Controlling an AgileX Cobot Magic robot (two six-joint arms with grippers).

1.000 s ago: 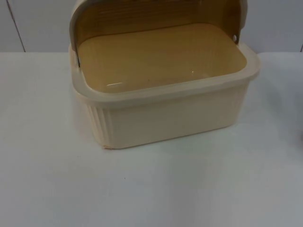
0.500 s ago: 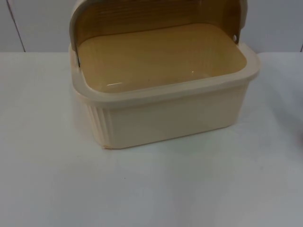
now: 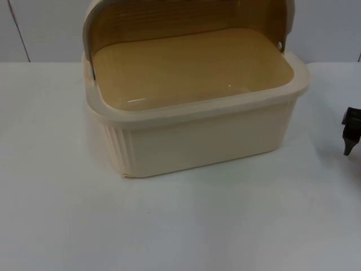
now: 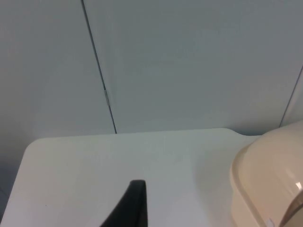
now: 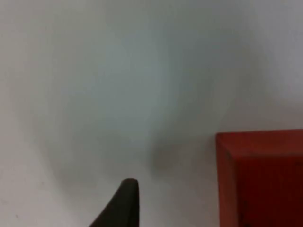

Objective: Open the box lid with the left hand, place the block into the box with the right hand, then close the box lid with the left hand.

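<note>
The cream box (image 3: 197, 132) stands at the middle back of the table, its smooth front wall facing me. Its lid (image 3: 186, 17) is swung up and back, and the tan inside (image 3: 192, 70) lies bare. My right gripper (image 3: 350, 133) pokes in at the table's right edge, to the right of the box and clear of it. In the right wrist view a red block (image 5: 260, 177) lies on the white table just beside that gripper (image 5: 124, 201). My left gripper (image 4: 135, 203) waits over the table, off to the side of a rounded corner of the box (image 4: 267, 182).
The grey partition wall (image 4: 189, 61) rises just behind the table's far edge (image 4: 132, 135). White table top (image 3: 169, 226) stretches in front of the box and to its left.
My right gripper has come into the top view at the right edge; before, that spot held only a faint shadow. The box and its lid have not moved.
</note>
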